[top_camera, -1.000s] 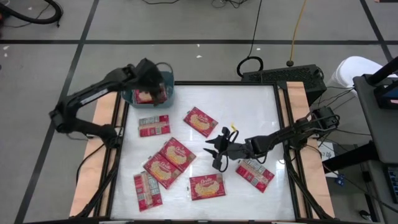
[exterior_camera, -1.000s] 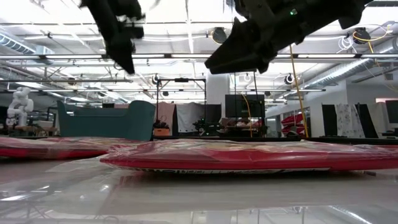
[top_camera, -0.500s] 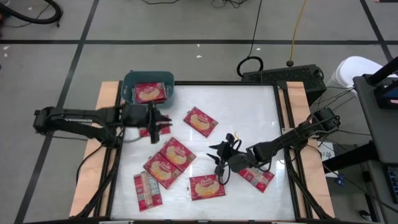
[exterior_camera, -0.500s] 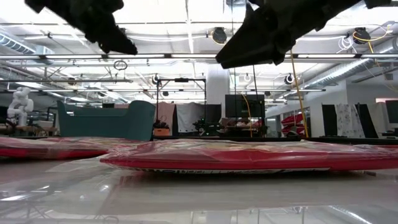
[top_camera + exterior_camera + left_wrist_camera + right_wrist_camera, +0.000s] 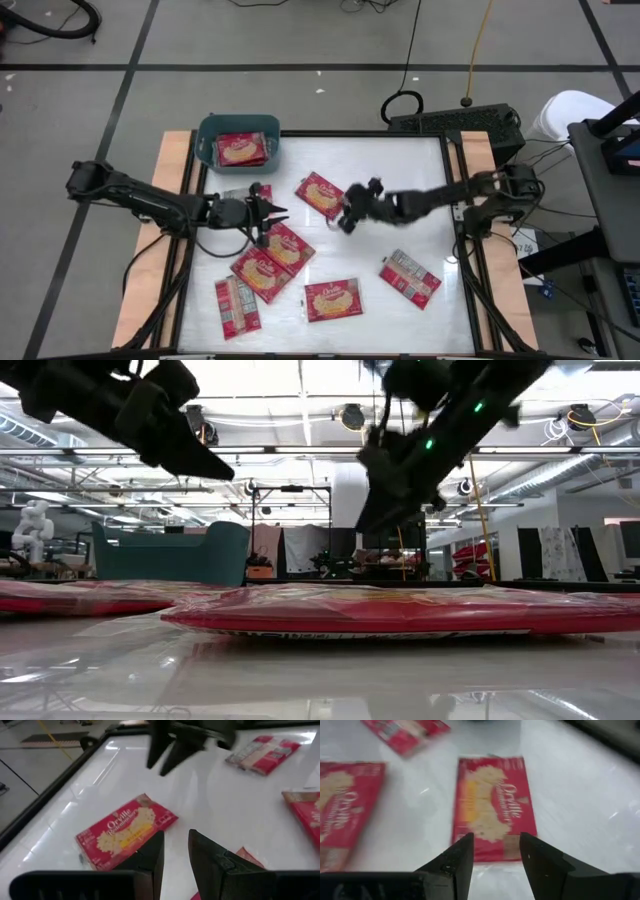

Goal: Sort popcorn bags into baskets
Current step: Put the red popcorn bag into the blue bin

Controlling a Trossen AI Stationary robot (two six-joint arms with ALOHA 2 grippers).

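Currently right gripper (image 5: 492, 852) hovers over flat red popcorn packet (image 5: 321, 193) at mid-desk, jaws parted astride its near edge, empty: lined up for pickup, likely. Left gripper (image 5: 270, 212) raised beside overlapping red packets (image 5: 268, 260), jaws narrowly apart, holding nothing. Teal plastic tub (image 5: 208, 135) at far-left corner already holds at least two packets. Glossy white desk (image 5: 420, 190): wide bare stretch on right; raised rim close behind tub.

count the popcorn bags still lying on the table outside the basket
7: one partly under the left hand at, one by the right hand at, two overlapping mid-table, and three along the near edge. More may be hidden.
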